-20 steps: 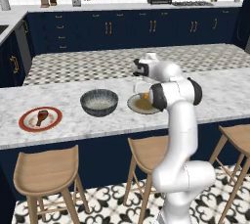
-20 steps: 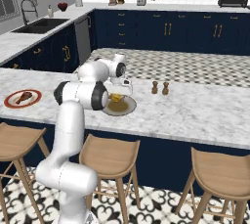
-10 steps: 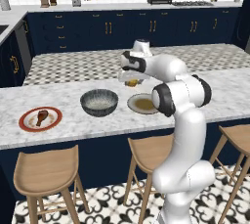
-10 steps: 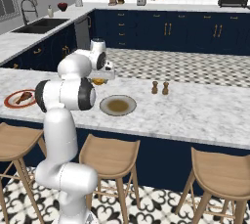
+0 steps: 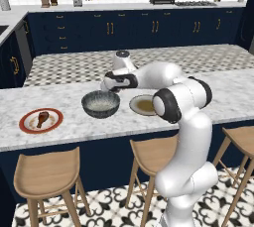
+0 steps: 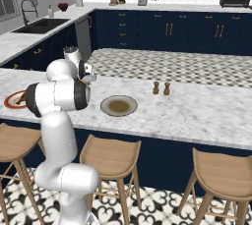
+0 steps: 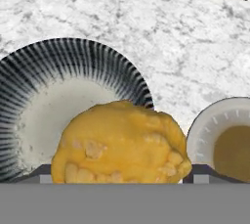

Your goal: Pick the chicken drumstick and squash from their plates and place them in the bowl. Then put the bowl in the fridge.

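My gripper [image 7: 120, 171] is shut on the squash [image 7: 119, 142], a lumpy yellow-orange lump between the fingertips. It hangs by the far right rim of the dark ribbed bowl [image 7: 73, 56]. From the left base view the gripper [image 5: 108, 86] is above the far right rim of the bowl [image 5: 100, 109]. The grey-beige plate [image 5: 135, 103] beside the bowl lies bare, also seen in the hand view as the plate [image 7: 205, 130] at right. The chicken drumstick [image 5: 42, 118] lies on the red-rimmed plate [image 5: 27, 127] at the counter's left.
Two small shakers [image 6: 161, 88] stand on the marble counter [image 6: 197, 116] right of the grey-beige plate [image 6: 106, 105]. Wooden stools [image 5: 44, 174] line the counter's near edge. Navy cabinets run along the back wall.
The arm has swung left from over the grey-beige plate to the bowl, carrying the squash with it. That plate now lies bare.
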Tool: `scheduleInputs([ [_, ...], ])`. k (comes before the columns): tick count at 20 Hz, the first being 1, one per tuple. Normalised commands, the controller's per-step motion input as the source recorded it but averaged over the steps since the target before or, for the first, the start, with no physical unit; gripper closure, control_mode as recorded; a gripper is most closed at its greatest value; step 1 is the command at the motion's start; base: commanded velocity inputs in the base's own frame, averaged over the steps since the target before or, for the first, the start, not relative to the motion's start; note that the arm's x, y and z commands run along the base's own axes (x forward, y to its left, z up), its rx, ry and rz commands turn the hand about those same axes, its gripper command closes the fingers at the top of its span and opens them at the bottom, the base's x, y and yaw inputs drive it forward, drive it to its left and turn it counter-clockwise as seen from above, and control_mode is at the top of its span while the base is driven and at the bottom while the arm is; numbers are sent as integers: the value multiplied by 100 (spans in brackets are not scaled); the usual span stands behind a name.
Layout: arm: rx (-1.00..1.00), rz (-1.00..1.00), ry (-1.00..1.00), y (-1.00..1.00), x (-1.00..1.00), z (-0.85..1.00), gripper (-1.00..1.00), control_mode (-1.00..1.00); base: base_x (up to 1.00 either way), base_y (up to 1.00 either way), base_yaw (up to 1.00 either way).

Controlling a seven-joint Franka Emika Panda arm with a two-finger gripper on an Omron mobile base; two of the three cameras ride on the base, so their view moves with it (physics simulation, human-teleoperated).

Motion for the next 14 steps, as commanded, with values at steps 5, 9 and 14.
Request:
scheduleInputs([
  [5, -1, 0, 4, 68, 9, -37, 100, -100, 0, 0, 0],
  [9, 0, 0, 6, 20, 10, -37, 100, -100, 0, 0, 0],
  [14, 3, 0, 2, 0, 0, -25, -100, -100, 0, 0, 0],
])
